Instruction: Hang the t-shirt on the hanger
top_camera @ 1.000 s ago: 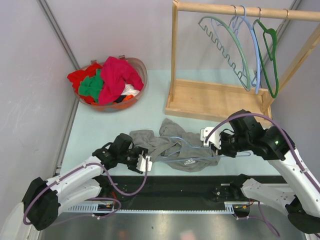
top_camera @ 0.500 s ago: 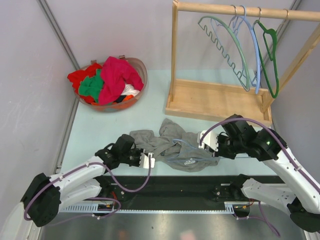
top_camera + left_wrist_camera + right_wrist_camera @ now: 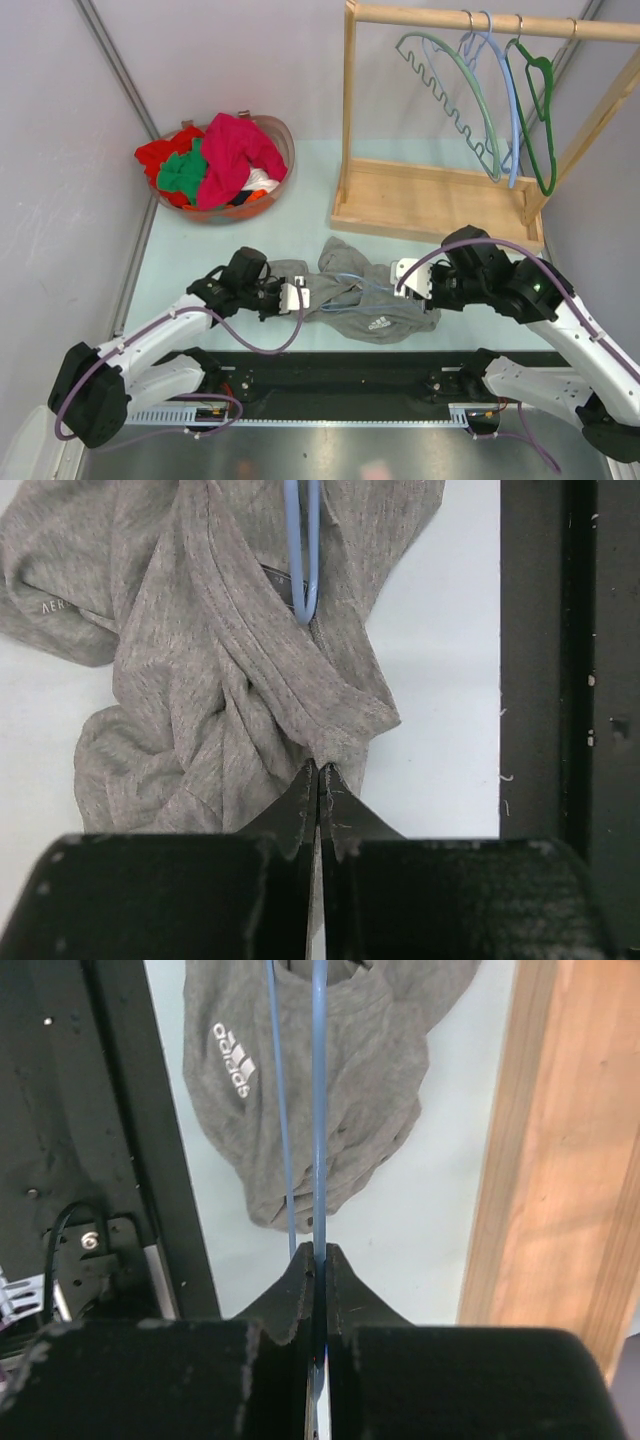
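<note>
Now my left gripper [image 3: 318, 776] is clenched on a fold at the edge of the t-shirt [image 3: 365, 300], which lies bunched at the lower centre of the top view; my right gripper [image 3: 316, 1256] is pinched on the wire of the hanger [image 3: 318, 1110], which runs into the folds; I judge the cloth should be drawn slowly toward the left of that view, with the hanger kept level, lest the thin pinch slip.
</note>
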Controlling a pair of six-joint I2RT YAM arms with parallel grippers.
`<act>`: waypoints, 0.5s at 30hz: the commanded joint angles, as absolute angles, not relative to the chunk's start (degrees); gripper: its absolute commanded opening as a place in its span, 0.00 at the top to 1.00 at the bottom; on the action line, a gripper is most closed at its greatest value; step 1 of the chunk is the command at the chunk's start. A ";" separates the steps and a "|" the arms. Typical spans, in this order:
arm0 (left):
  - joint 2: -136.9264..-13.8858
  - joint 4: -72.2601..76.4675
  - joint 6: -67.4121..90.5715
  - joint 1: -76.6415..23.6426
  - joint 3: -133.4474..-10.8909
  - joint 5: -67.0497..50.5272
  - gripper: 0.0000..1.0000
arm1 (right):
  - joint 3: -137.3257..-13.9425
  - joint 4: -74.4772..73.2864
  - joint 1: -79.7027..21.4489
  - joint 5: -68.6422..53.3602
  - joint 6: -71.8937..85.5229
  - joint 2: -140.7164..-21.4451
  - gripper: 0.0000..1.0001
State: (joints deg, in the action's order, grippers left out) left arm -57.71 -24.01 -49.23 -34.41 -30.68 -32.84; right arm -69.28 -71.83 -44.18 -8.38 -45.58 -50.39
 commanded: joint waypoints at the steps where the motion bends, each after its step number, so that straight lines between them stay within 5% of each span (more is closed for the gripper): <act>1: -58.62 -27.16 -47.11 -32.87 -34.98 -37.26 1.00 | -70.14 -65.22 -44.56 -8.17 -47.90 -51.59 1.00; 15: -61.52 -28.30 -43.51 -27.87 -39.20 -39.11 1.00 | -69.17 -63.54 -44.56 -9.49 -50.62 -52.65 1.00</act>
State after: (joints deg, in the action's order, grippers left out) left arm -60.60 -28.08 -45.15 -29.45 -36.84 -36.47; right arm -68.97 -65.06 -44.21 -8.86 -48.99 -53.06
